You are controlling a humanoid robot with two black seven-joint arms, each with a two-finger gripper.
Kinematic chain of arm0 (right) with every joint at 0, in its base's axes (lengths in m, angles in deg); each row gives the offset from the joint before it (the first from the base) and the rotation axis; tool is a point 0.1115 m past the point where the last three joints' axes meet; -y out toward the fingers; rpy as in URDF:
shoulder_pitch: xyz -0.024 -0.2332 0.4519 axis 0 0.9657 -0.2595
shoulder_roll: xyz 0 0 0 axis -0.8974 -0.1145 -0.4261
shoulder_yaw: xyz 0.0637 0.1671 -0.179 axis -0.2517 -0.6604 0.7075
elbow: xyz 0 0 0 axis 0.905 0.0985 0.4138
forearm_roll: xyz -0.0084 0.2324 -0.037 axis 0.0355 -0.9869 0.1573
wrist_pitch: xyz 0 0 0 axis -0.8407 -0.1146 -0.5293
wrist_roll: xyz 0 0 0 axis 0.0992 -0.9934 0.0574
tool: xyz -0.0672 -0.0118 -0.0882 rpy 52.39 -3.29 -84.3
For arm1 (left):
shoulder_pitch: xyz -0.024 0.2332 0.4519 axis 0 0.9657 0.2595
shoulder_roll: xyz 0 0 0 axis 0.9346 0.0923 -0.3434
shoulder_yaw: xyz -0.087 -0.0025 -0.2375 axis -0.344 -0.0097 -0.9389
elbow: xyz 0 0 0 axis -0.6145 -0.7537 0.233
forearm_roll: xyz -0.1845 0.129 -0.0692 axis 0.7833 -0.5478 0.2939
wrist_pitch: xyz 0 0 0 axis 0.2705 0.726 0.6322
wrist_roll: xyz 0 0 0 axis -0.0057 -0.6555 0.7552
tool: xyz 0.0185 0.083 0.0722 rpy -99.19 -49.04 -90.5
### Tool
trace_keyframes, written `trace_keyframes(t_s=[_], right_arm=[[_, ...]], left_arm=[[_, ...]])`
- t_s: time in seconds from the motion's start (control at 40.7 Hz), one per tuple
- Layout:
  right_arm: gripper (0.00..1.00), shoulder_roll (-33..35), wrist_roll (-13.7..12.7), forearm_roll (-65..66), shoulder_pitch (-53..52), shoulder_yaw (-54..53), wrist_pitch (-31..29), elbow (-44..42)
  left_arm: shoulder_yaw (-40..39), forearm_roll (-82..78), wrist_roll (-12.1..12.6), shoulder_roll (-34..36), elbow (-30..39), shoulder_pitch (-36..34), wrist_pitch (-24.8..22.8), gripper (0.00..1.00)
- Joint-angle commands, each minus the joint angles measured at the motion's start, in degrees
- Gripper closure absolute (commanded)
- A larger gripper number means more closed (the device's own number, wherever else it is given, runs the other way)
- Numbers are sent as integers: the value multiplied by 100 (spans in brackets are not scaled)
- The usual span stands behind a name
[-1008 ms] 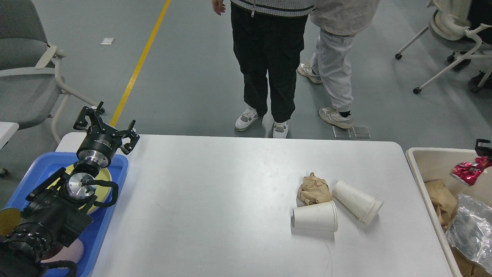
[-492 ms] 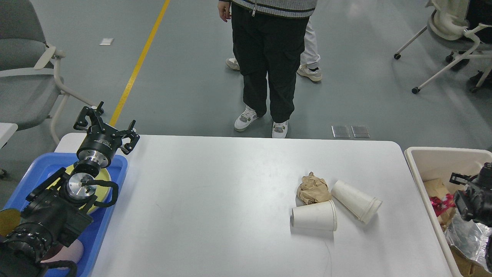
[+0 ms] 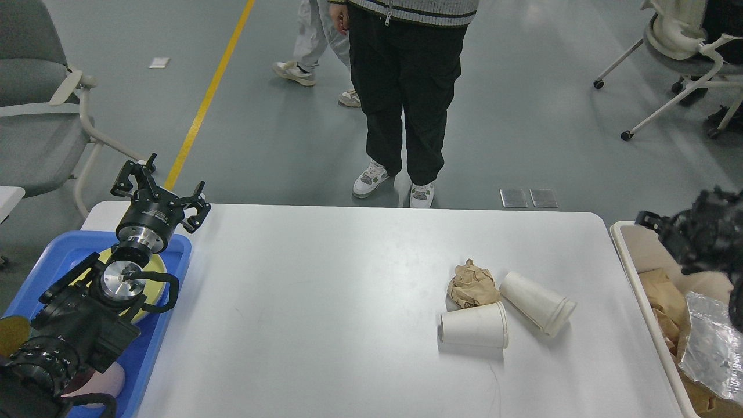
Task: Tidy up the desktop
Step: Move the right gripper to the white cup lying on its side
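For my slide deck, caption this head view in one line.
Two tipped paper cups and crumpled brown paper remain on the white desktop.

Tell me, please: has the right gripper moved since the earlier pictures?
Yes. The right gripper, blurred, now hangs over the far left corner of the beige bin. One second ago it was further right, at the picture's edge, holding a red wrapper.

Smooth white desktop, paper litter, plastic tray, metal-jointed arm

The desktop (image 3: 348,290) is smooth, matt white. On it lie 2 matt white paper cups (image 3: 474,325) (image 3: 538,303) and a rough, crumpled brown paper wad (image 3: 471,284). The tray (image 3: 152,342) is glossy blue plastic; the bin (image 3: 630,255) smooth beige plastic, holding crinkled shiny film (image 3: 711,348). The left arm (image 3: 87,313) is matt black with polished metal joint faces.
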State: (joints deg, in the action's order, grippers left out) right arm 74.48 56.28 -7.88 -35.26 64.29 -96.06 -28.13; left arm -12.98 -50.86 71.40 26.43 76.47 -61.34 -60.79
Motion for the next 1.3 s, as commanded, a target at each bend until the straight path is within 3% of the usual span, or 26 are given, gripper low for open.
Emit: trace_keyframes(t_s=[0.0,0.221,0.443,0.541,0.615,0.811,0.885,1.008,1.106,1.131,1.278], right_arm=[[0,34,157,16,-1901,-4,-496,2128],[0,-176,491,121,-4049,-13,-638,5173],[0,-537,799,825,-5316,-505,-1060,7934],[0,-774,1001,825,-5475,-540,-1218,8226],[0,-784,1010,833,-5414,-549,-1183,8121],[0,-608,957,728,-4773,-523,-1148,7138],[0,-371,835,55,-4037,-540,-1183,6156],[0,-335,493,-1422,-3402,-541,-1148,5257],[0,-344,-34,-2837,-3015,-549,-1052,4782],[0,-361,-332,-3528,-2892,-541,-834,4633],[0,-405,-1195,-5106,-2601,-576,125,4403]], left_arm=[[0,0,0,0,0,-1,0,2],[0,0,0,0,0,-1,-8,2],[0,0,0,0,0,-1,0,2],[0,0,0,0,0,-1,0,2],[-9,0,0,-9,0,-1,-8,2],[-9,0,0,-9,0,-1,0,2],[0,0,0,0,0,-1,-8,2],[-9,0,0,0,0,-1,0,2],[-9,0,0,0,0,-1,0,2],[0,0,0,0,0,-1,0,2],[0,0,0,0,0,-1,0,2]])
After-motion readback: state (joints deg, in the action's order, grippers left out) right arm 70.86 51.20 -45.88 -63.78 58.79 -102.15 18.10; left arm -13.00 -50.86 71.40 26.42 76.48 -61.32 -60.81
